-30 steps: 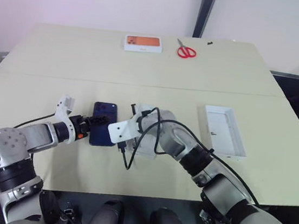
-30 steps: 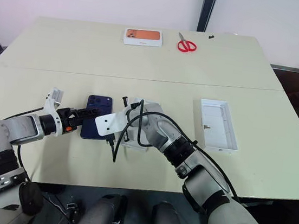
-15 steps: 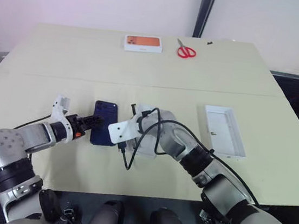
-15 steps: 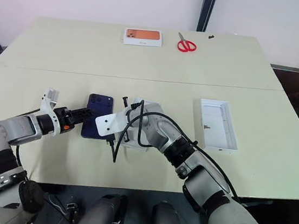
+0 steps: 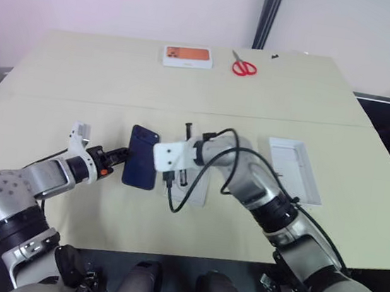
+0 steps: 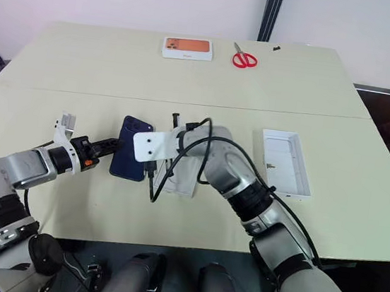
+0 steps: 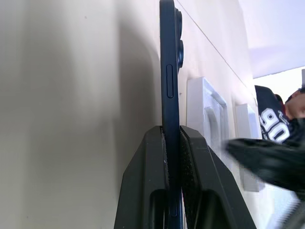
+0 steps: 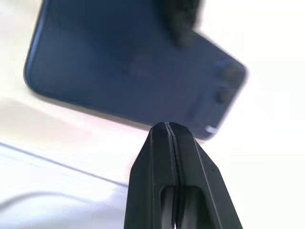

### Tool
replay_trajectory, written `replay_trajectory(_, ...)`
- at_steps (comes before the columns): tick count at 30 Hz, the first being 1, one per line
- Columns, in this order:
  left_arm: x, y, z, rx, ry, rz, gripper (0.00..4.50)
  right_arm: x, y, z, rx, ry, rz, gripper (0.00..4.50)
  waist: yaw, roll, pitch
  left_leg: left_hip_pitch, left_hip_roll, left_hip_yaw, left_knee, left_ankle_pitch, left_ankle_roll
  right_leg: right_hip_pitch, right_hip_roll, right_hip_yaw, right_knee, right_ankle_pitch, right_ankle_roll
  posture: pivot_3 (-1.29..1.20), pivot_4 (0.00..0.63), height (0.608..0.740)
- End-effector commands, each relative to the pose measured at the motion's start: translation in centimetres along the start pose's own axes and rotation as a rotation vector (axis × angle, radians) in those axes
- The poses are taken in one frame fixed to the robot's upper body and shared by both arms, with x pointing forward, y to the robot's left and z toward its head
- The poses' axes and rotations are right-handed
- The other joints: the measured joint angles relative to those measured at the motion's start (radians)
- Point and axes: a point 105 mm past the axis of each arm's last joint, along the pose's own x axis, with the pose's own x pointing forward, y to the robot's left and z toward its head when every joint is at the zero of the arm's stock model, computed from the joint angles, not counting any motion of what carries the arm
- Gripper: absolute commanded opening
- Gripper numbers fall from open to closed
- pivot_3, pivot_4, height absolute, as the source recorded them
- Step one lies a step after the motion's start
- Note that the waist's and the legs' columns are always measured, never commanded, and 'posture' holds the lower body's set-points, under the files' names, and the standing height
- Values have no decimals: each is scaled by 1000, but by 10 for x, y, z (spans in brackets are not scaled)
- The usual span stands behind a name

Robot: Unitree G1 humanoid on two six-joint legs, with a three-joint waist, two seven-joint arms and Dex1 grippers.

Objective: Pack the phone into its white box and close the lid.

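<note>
The left hand (image 5: pixel 118 155) pinches the phone (image 5: pixel 140 166) by its left edge, tilted off the worktop (image 5: pixel 82 75), ready for the white box (image 5: pixel 195 183) just right; the right hand (image 8: pixel 172 131), fingers together, holds nothing.

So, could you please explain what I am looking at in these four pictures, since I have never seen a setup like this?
This is a humanoid robot with two arms, each ending in a two-fingered black gripper. The two wide pictures come from a stereo camera on its head, looking down at a pale table. The two close-ups come from cameras on its wrists.

The left gripper is shut on the edge of a dark blue phone, tilting it up. The right gripper is shut, empty, beside the phone.

On the table lie the shallow white box, the white lid, red scissors and a white box with an orange picture.
</note>
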Motion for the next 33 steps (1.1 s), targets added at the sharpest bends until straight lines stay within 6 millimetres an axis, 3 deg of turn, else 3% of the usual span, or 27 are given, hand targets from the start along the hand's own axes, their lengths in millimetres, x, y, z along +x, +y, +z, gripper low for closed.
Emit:
replay_trajectory(1,-1,-5,1,-12,-14,-29,57,-25,-8,13,40,-80,-32,0,1,0,0,0,0,0,0,0,0,0,0,0,0,0,0,0,150,740)
replay_trajectory(8,-1,-31,18,-30,-91,-169,57,-67,-2,-1,275,-194,-50,0,1,-2,1,-5,0,0,1,0,0,0,0,0,0,0,0,0,150,740)
replay_trajectory(11,10,-50,10,-9,-59,-233,57,-83,14,-20,412,-213,-35,0,5,-2,1,-6,0,0,1,0,0,0,0,0,0,0,0,0,150,740)
replay_trajectory(16,31,-74,-14,20,36,-279,57,-96,21,-51,621,-185,-97,0,0,-2,1,-6,0,0,1,0,1,-1,0,0,0,0,0,0,150,740)
replay_trajectory(24,58,-78,-55,9,167,-233,57,-102,36,-74,707,-118,-142,0,1,-2,1,-6,0,1,1,0,1,-1,0,1,0,0,0,0,150,740)
replay_trajectory(33,64,-78,-52,-13,142,-224,57,-103,42,-79,713,-88,-157,0,4,-2,1,-6,0,1,2,0,1,0,0,1,0,0,0,0,150,740)
